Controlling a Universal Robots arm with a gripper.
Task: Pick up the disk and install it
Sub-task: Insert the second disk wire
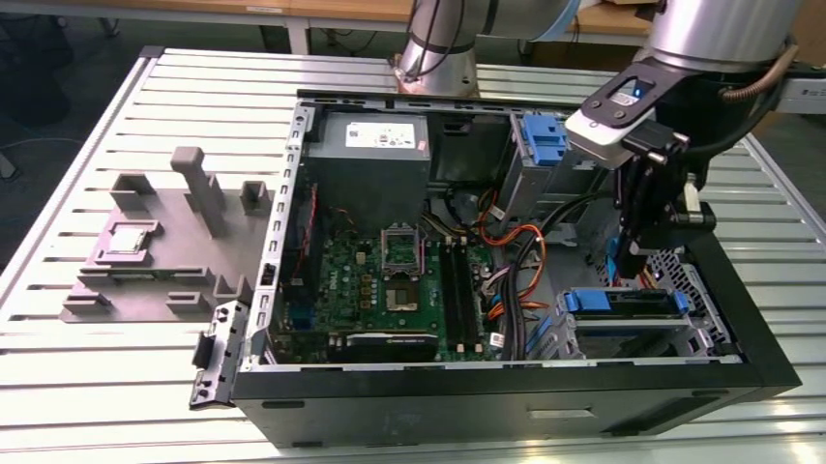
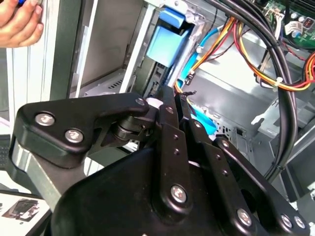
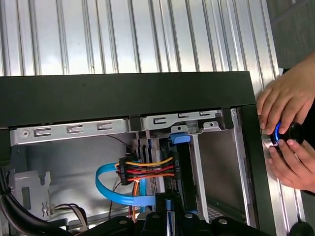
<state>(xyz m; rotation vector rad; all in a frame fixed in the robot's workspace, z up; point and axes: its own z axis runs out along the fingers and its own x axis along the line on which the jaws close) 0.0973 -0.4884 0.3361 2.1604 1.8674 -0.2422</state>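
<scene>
In the exterior view the disk [image 1: 622, 303], black with blue end pieces, stands on edge in the drive bay at the near right corner of the open computer case [image 1: 516, 387]. My gripper [image 1: 629, 273] hangs straight down into the case, its tips just above the disk's top. In the second wrist view the black fingers [image 2: 165, 105] run together to a narrow point, so the gripper [image 2: 171, 96] is shut. I cannot tell whether the tips touch the disk. In the first wrist view the gripper [image 3: 169, 209] sits below a blue tab [image 3: 181, 138] in the bay.
Orange, red and blue cables [image 1: 516, 261] run beside the bay. A grey box [image 1: 371, 145] and blue latch pieces [image 1: 543, 140] stand at the case's far side, with the motherboard [image 1: 387, 280] in the middle. A grey fixture [image 1: 168, 242] lies at the exterior view's left. A person's hands [image 3: 290, 132] rest outside the case wall.
</scene>
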